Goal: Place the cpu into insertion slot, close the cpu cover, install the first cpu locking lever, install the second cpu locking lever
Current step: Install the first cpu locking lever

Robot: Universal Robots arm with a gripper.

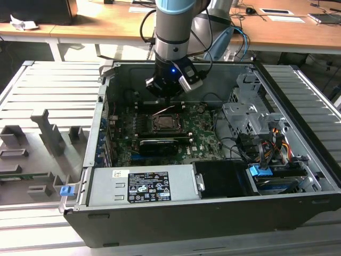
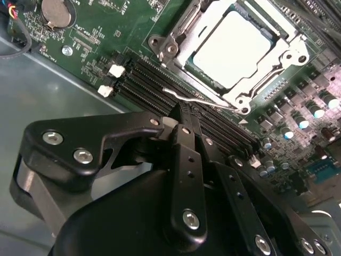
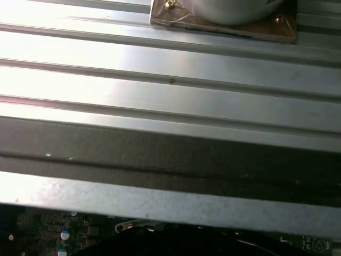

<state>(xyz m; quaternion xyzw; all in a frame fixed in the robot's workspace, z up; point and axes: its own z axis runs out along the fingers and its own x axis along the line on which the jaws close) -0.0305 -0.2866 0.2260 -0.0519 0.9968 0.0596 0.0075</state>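
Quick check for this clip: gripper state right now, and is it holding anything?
Gripper: shut, fingertips together at the wire locking lever beside the cpu cover; it is not gripping the lever. The cpu sits in the socket.

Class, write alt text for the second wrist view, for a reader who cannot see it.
The cpu sits in the insertion slot on the green motherboard, with the cpu cover closed around it. The black gripper fills the foreground, its tip at a thin wire locking lever beside the socket.
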